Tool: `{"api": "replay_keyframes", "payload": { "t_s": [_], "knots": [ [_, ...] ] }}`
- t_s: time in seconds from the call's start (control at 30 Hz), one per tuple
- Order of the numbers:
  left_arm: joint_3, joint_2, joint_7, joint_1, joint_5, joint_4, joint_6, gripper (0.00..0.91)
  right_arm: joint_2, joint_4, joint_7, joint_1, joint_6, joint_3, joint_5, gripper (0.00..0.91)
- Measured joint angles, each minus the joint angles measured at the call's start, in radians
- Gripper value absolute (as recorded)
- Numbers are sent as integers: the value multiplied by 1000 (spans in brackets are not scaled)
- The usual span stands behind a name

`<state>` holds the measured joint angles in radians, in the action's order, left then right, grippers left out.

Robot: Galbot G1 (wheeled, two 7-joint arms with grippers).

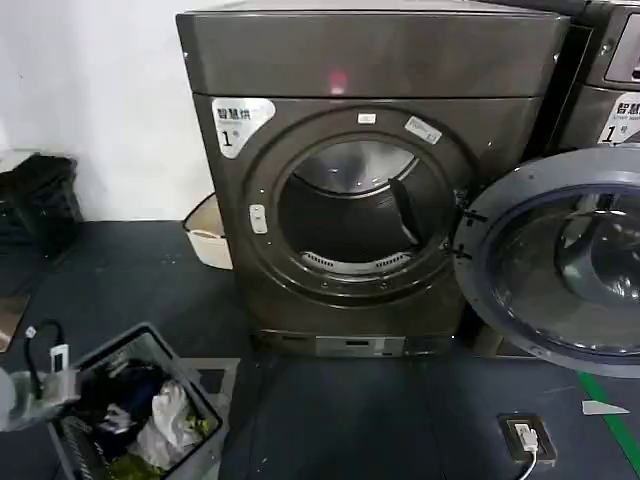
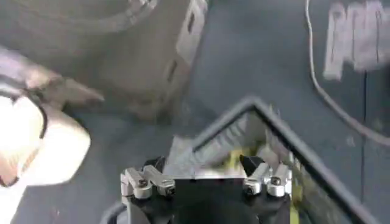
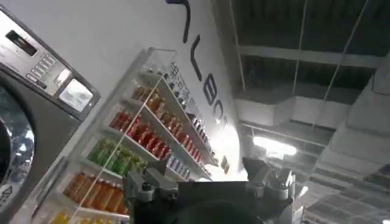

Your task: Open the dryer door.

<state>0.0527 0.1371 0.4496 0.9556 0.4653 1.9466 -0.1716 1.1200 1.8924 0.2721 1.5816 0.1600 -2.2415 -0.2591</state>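
The dryer [image 1: 370, 60] stands dark bronze-grey in the middle of the head view, with a white "1" sticker at its upper left corner and a pink light on its top panel. The dryer door [image 1: 560, 260] hangs wide open on its right-hand hinges, its grey-rimmed inner face turned toward me. The round drum opening [image 1: 360, 215] is uncovered. My left gripper [image 2: 202, 163] is open and holds nothing, low over a laundry basket [image 2: 274, 122] and well short of the dryer. My right gripper [image 3: 206, 166] is open and holds nothing, pointing up toward the ceiling.
A grey basket [image 1: 130, 345] of clothes sits on the floor at the front left. A white tub [image 1: 205, 235] leans by the dryer's left side. The twin machine [image 1: 610, 90] stands at the right. A floor socket [image 1: 527, 437] and green tape [image 1: 610, 420] lie at the front right.
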Motion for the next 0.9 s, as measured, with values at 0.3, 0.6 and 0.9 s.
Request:
{"api": "replay_keyframes", "payload": {
  "t_s": [0.3,0.6,0.9],
  "knots": [
    [-40,24,46,98,-55,-80,-20,907,6,2,1,-1,-3,-1,4,907],
    [-47,16,50,110,-120,-121,-18,907,1,2,7,2,-2,-10,9,907],
    [-47,22,53,112,-120,-125,-10,907,5,-1,12,3,-2,-20,15,907]
  ]
}}
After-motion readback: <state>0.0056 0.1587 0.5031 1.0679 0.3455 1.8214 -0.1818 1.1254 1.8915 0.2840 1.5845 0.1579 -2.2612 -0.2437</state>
